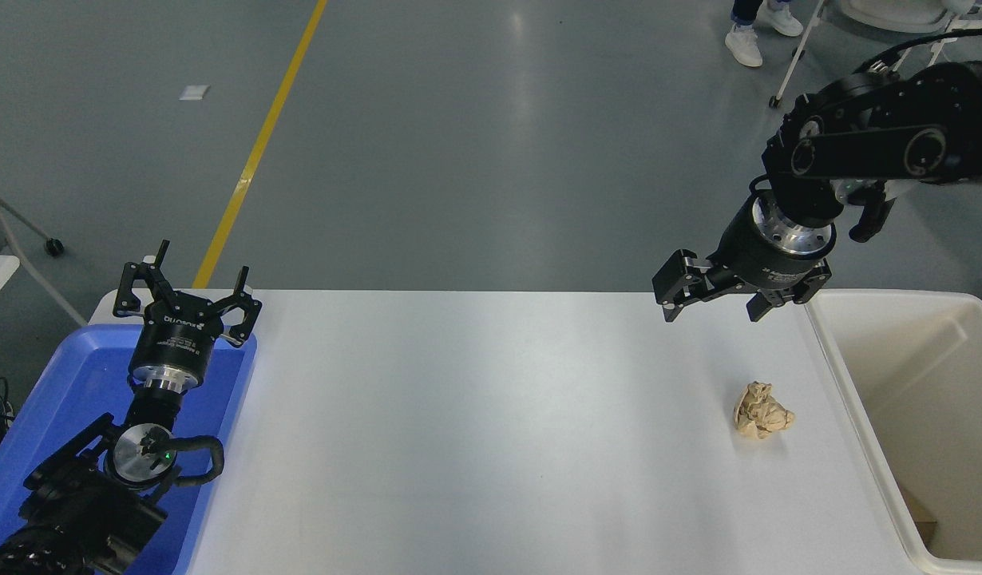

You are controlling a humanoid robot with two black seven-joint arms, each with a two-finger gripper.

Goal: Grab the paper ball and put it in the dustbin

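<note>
The tan paper ball (pixel 762 410) lies on the white table (pixel 475 431) near its right side, just left of the cream-white dustbin (pixel 922 423). My right gripper (pixel 713 311) is open and empty, hanging in the air beyond and above the ball, close to the table's far edge and the bin's far left corner. My left gripper (pixel 189 281) is open and parked at the lower left, over the blue tray.
A blue plastic tray (pixel 52 415) sits at the table's left end under my left arm. A brown scrap (pixel 922 519) lies in the dustbin's bottom. A person's feet (pixel 758 32) and a wheeled stand's legs show on the floor at the top right.
</note>
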